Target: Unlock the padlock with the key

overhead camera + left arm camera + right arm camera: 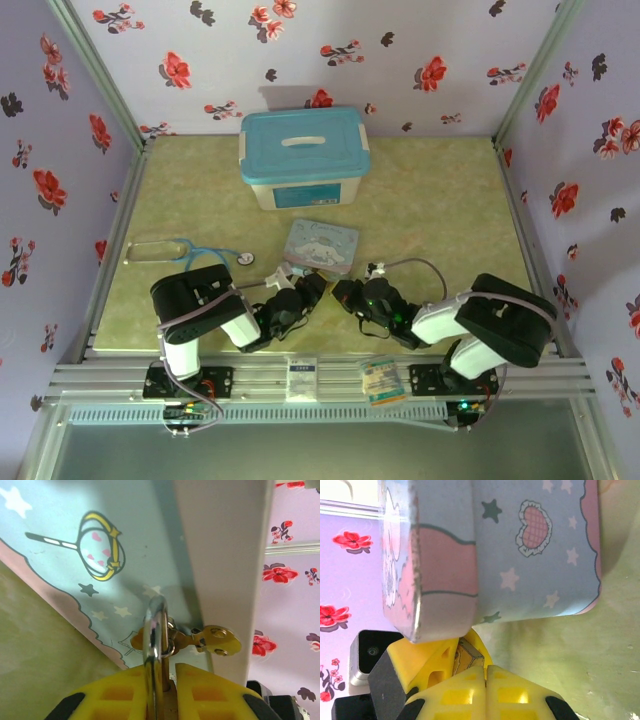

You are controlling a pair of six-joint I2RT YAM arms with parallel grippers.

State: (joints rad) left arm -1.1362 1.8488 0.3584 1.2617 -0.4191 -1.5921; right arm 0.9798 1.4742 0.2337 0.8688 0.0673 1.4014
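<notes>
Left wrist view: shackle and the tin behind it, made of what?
Padlock shackle: likely polished steel or chrome plate, mirror-bright streak highlights. Tin: probably thin printed sheet metal, smooth pastel print, soft sheen; plastic not ruled out.

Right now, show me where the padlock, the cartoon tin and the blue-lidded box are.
padlock [155, 635], left wrist view, on its silver shackle.
cartoon tin [322, 245], top external view, on the middle of its lid.
blue-lidded box [303, 141], top external view, on the white handle in the lid.
</notes>
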